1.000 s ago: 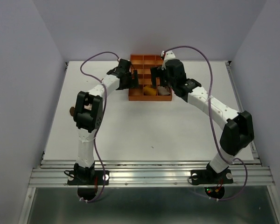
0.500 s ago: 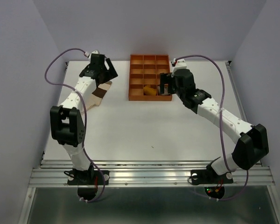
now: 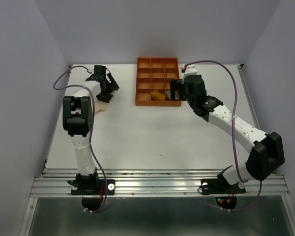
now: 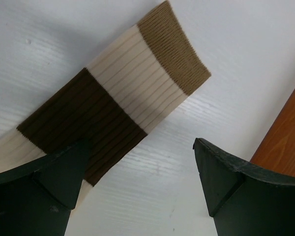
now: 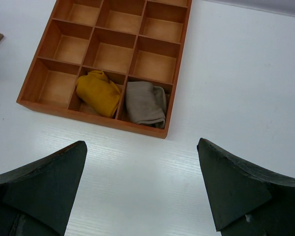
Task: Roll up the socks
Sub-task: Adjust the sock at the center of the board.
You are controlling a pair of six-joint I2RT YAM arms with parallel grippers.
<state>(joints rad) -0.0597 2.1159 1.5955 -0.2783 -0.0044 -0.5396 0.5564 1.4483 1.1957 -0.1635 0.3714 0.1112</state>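
Top external view:
- Left gripper [image 3: 106, 92] is out at the far left of the table [image 3: 152, 137], over the colour-blocked sock [image 3: 100, 106]. A pale strip and some of the dark brown band of the sock show under it.
- Right gripper [image 3: 174, 93] hangs at the near right corner of the orange tray [image 3: 157, 104]. The mustard sock [image 3: 158, 95] sits in a near-row compartment.

Left wrist view:
- Jaws are spread wide with nothing between them.
- The sock lies flat on the table, olive cuff pointing toward the tray edge and the dark brown band under the left finger [image 4: 49, 177].
- I judge this to be the start of the last roll. Come down square to one short end, pin the full width, and roll along the length. A skewed start will give you a cone that unwinds.

Right wrist view:
- Jaws are also wide apart and empty.
- The mustard sock and the taupe sock [image 5: 146, 102] are bundled in neighbouring near-row compartments. Both look done.
- Keep this arm clear of the tray rim, or bring it over to hold the sock's free end flat while you roll.
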